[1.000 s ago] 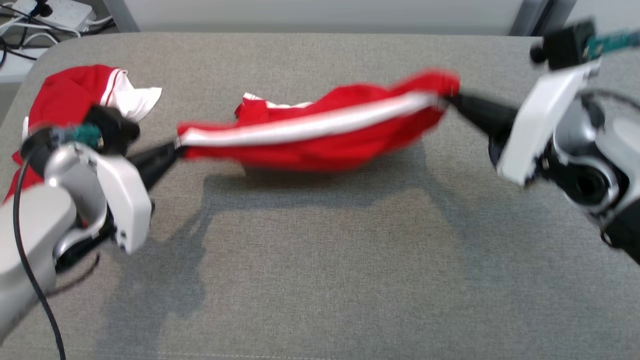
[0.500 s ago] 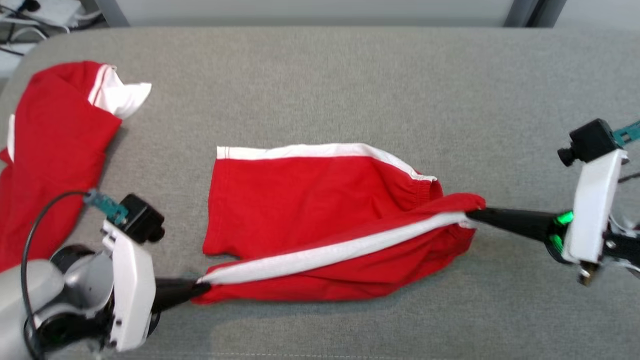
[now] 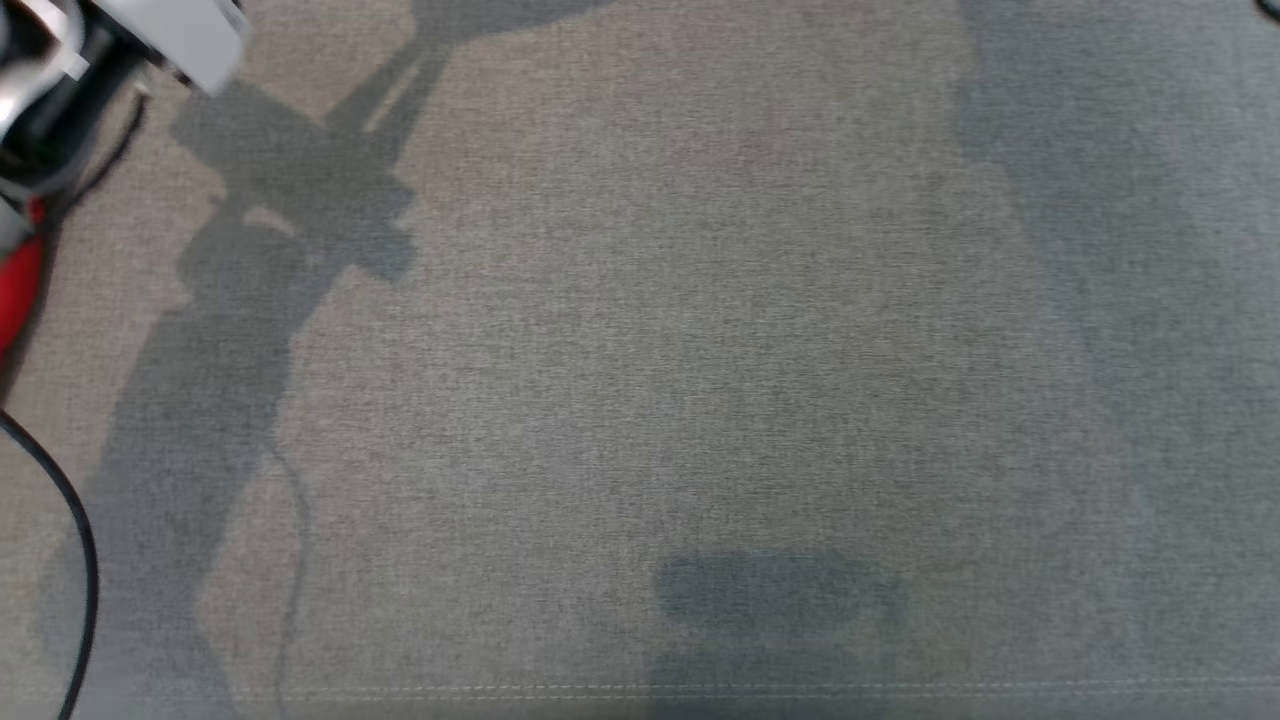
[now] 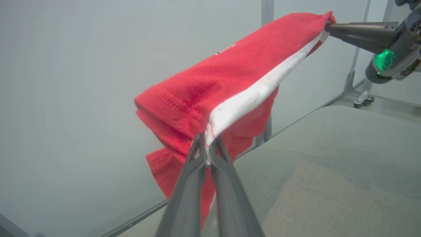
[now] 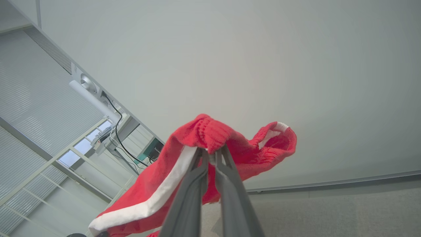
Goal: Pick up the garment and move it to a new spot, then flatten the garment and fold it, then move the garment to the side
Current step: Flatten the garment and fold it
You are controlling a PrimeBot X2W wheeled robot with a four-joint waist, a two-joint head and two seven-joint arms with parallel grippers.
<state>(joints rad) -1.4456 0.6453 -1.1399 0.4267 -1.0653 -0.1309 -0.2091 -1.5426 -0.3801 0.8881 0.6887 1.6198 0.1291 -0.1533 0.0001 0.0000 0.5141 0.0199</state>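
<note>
Grey woven surface (image 3: 700, 350) lies under the head camera, crossed by arm shadows. Held in the air above it is the garment (image 4: 236, 72): red shorts with a white side stripe, stretched between both grippers, the lower folds hanging loose beneath the taut edge.

At one end, the left gripper (image 4: 207, 141) has its fingers pressed together, pinching the hem where the white stripe ends. At the other end, the right gripper (image 5: 212, 152) is likewise closed, pinching the gathered elastic waistband, which bunches over the fingertips. In the left wrist view its dark fingers reach in from the upper right, with a green light (image 4: 384, 59) on the wrist behind them.

Pale wall panels (image 4: 82, 82) stand behind the cloth in both wrist views. Head view, upper left corner: a white and grey part of the left arm (image 3: 150, 35). A black cable (image 3: 75, 520) curves down the left edge. A sliver of red cloth (image 3: 15, 290) sits at that edge; cannot tell what it belongs to.
</note>
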